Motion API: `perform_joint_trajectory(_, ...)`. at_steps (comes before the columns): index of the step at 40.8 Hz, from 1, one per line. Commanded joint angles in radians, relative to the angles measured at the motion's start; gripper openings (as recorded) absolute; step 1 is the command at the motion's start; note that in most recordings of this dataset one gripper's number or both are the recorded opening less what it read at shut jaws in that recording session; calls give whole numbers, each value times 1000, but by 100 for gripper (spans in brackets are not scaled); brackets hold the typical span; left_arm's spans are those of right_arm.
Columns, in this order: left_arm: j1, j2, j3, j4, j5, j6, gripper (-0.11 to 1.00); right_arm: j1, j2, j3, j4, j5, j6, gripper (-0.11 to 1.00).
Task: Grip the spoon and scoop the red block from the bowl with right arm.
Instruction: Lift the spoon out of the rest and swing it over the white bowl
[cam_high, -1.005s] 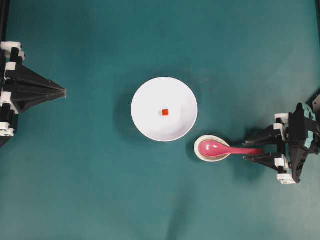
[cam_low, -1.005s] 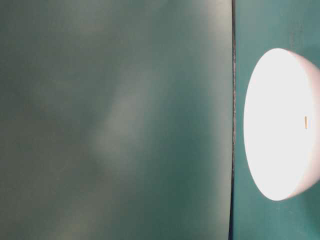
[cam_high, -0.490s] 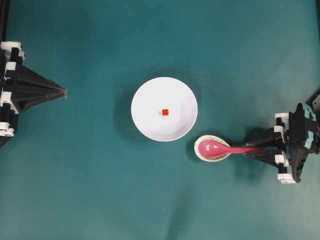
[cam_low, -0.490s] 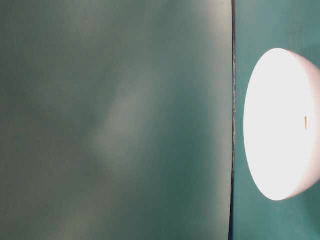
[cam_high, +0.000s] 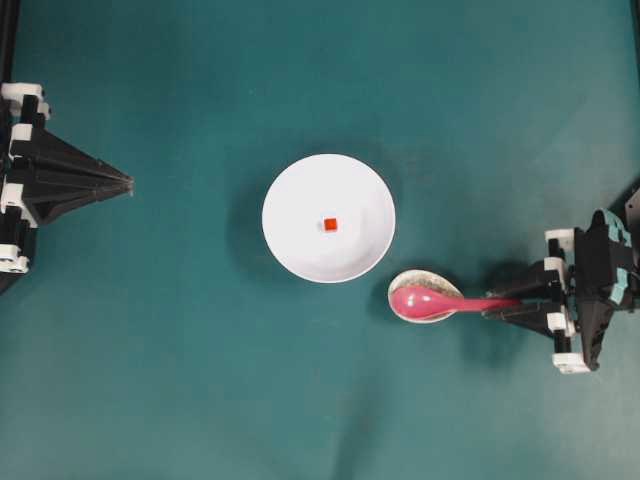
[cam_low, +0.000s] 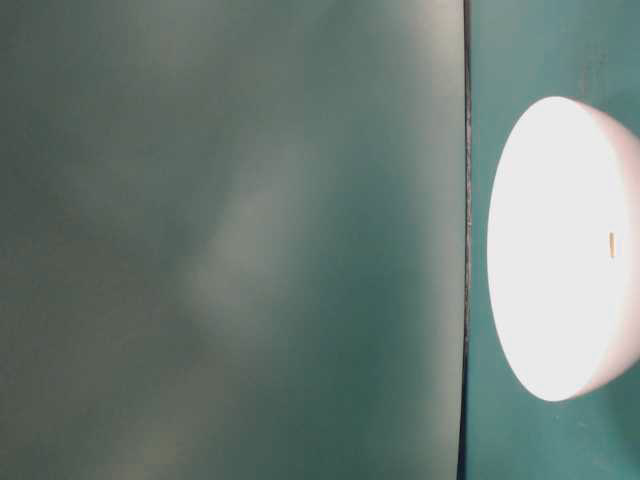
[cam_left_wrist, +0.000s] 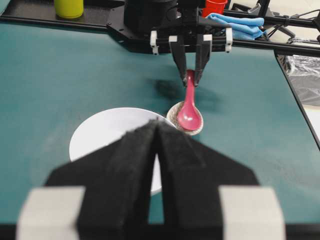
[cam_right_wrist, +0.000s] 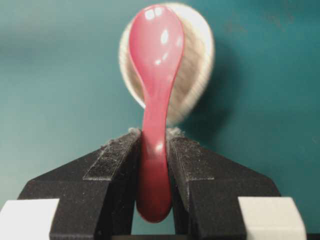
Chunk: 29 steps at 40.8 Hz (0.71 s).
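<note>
The right gripper (cam_right_wrist: 154, 150) is clamped on the spoon (cam_right_wrist: 155, 90) by its handle, scoop over the speckled rest (cam_high: 425, 297); lift level and clear the rest before swinging toward the bowl (cam_high: 290, 240), where the red block (cam_high: 329, 224) sits near the centre; the left gripper (cam_high: 125, 184) idles, jaws together.

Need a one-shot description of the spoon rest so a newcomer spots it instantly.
Start at the big white bowl mid-table; just off its lower-right rim in the overhead view sits the spoon rest. It is a small speckled cream oval dish under the pink spoon, far smaller than the bowl and not plain white.
</note>
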Motion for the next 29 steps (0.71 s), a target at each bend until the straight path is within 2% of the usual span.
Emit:
perform_joint_trajectory(1,-3,6,-29,2,-6,0,0,-2,-54,-31,2,2,-20,24)
perform_joint_trajectory(9,-2,8,-29,2,-6,-2,0,-67,-183,-86,0,120,-118,24)
perform_joint_trajectory(14,-2,8,-29,2,-6,0,0,-160,-279,-146,0,276,-179,24)
perform_joint_trajectory(19,-3,8,-29,2,-6,-2,0,-319,-359,-232,2,529,-219,24)
perform_joint_trajectory(21,-5,8,-29,2,-6,0,0,-413,-385,-282,0,676,-230,24)
perform_joint_trajectory(27,-9,8,-29,2,5,0,0,-650,-387,-400,-8,1019,-235,24)
perform_joint_trajectory(29,-11,8,-29,2,14,0,0,-735,-368,-453,-26,1144,-235,24)
